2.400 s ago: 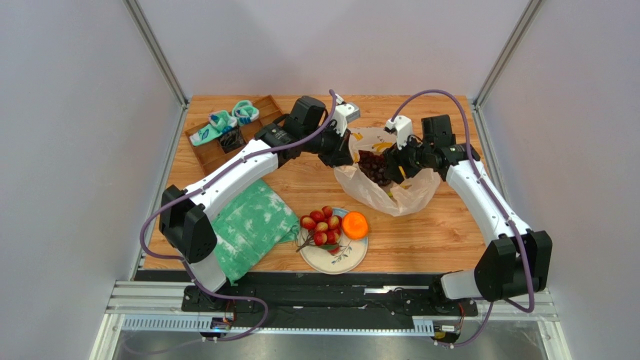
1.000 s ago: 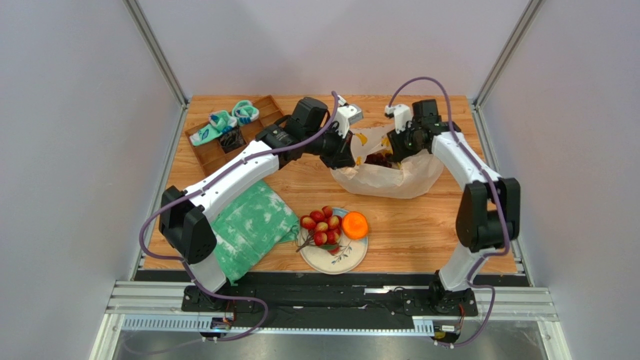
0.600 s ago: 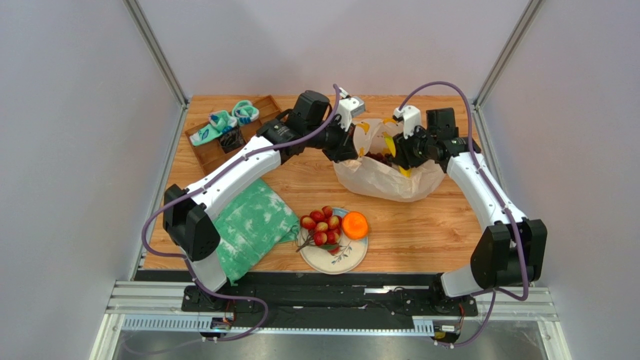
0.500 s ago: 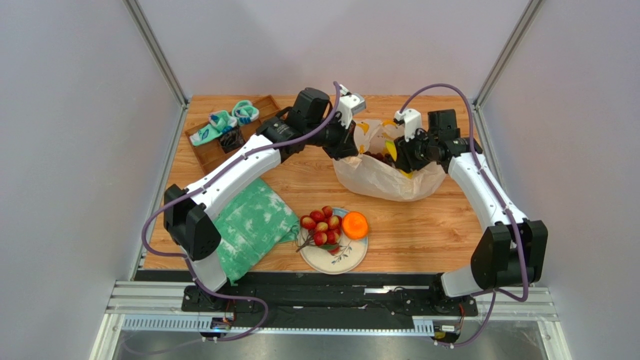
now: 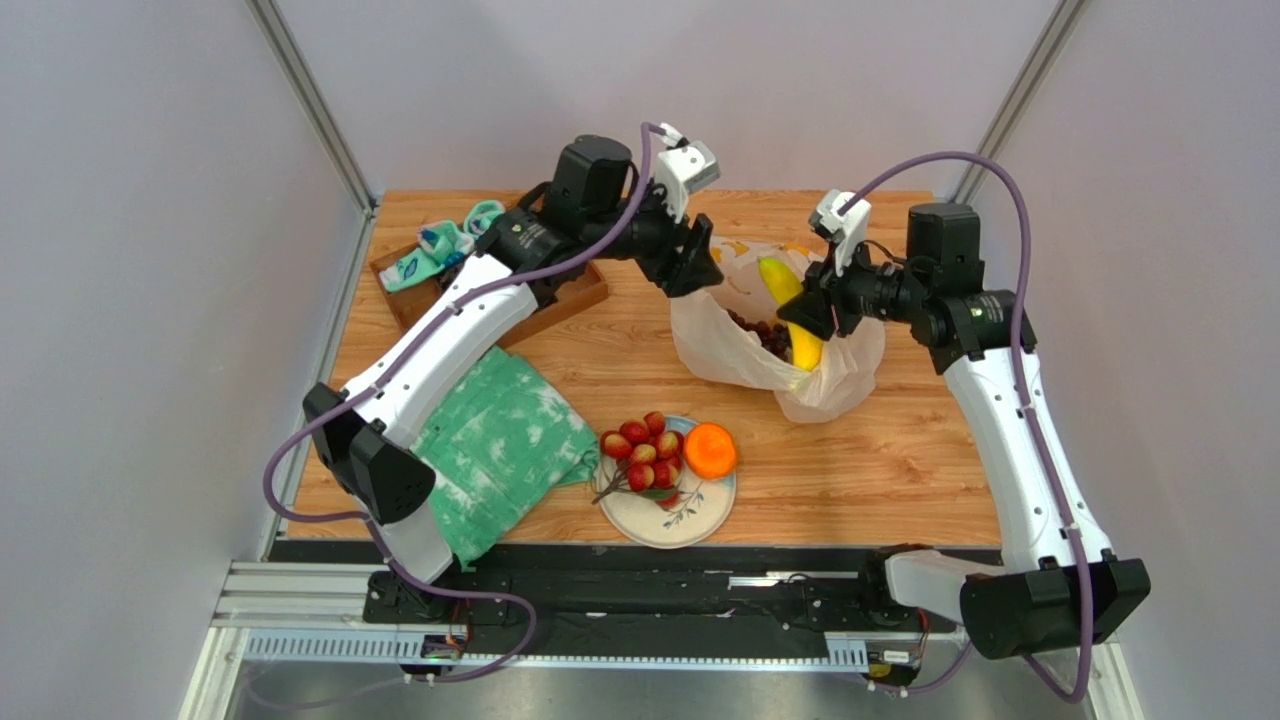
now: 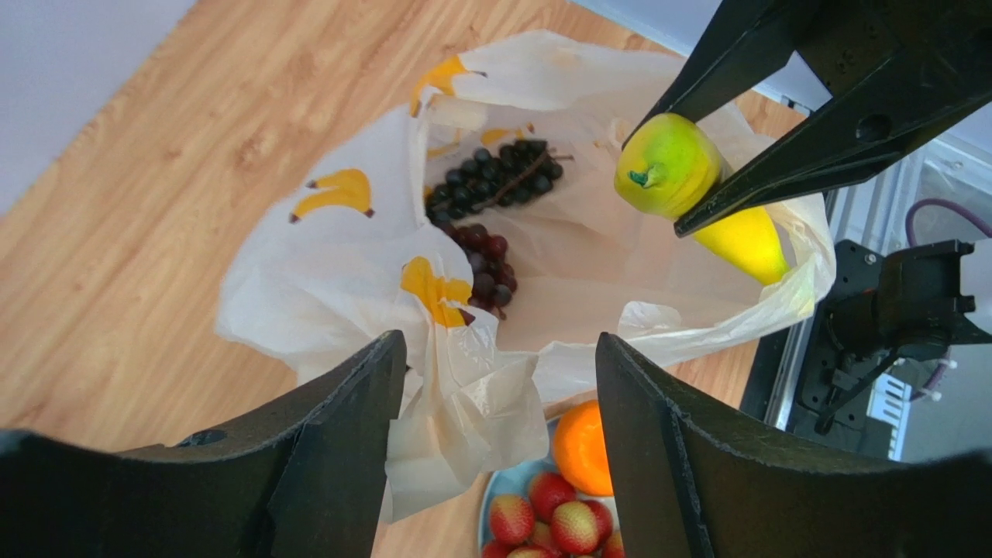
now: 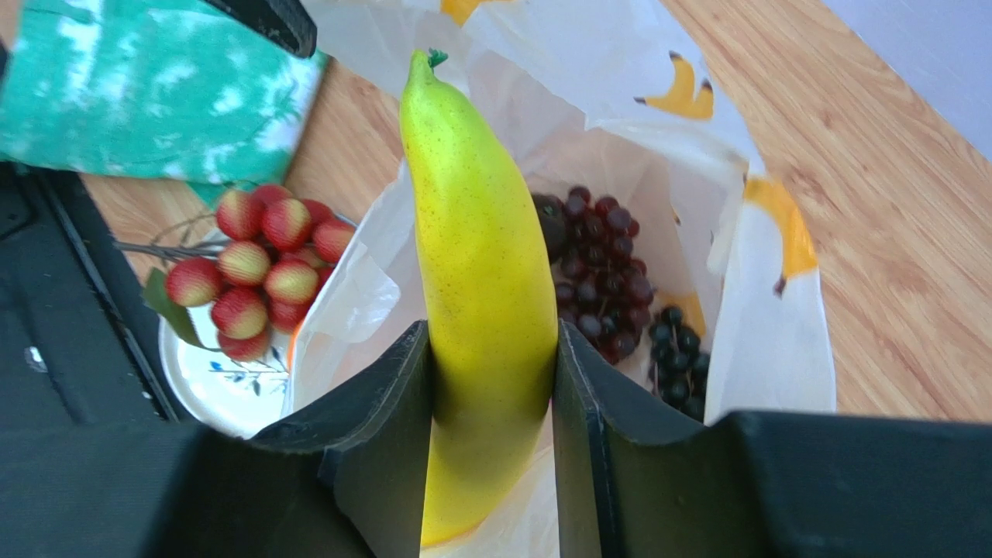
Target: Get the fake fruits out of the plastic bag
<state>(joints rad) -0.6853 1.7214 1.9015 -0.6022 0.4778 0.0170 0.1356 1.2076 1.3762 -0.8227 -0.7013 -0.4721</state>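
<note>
Right gripper is clamped across the yellow banana roughly mid-length, holding it above the open mouth of the plastic bag. Its green stem end points away from the wrist, and its other end is low against the bag film, so I cannot tell whether it is clear of the film. Left gripper hangs over the left rim with jaws apart and nothing between them, so the bag looks unsupported. Risks as I judge them: the thin film may cling to the banana's lower end and rise with it, tipping the bag and dragging it across the table. The smooth curved skin may pivot or slide between the two fingers if the arm swings quickly. With no hold on the rim the mouth may fold shut over what is left. The plate is already crowded, so a careless placement could nudge the orange off. Containers: the bag, a little right of centre on the table, holds dark grape bunches down in its folds. The plate, near the front edge, carries the red ball cluster and the orange. The wooden tray at far left holds teal-and-white items, partly hidden by the left arm.
</note>
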